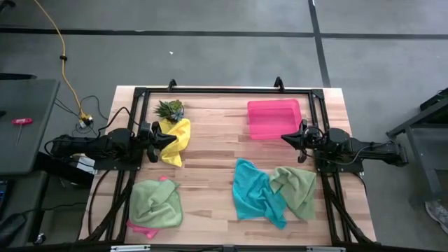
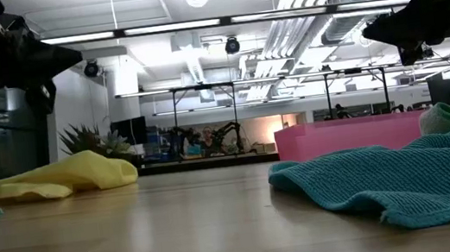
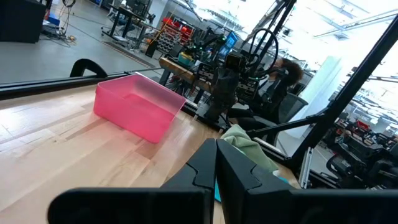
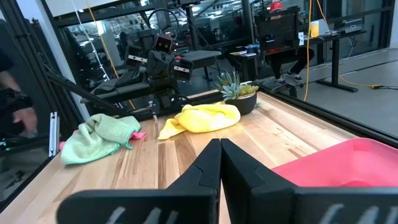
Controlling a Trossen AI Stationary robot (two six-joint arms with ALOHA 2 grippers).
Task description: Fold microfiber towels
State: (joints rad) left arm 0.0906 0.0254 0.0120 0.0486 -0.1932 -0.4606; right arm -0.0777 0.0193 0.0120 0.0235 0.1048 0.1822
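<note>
Microfiber towels lie crumpled on the table (image 1: 210, 164): teal towel (image 1: 255, 192) overlapping a light green towel (image 1: 297, 189) just before the empty, closed right pincer (image 1: 285, 138), another green one (image 1: 155, 203) over the pink towel (image 1: 143, 229), and the yellow towel (image 1: 176, 140) under the closed left pincer (image 1: 173, 138).

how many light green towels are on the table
2: one light green towel at the near-left corner atop a pink towel, the other near-right, against the teal towel.
</note>
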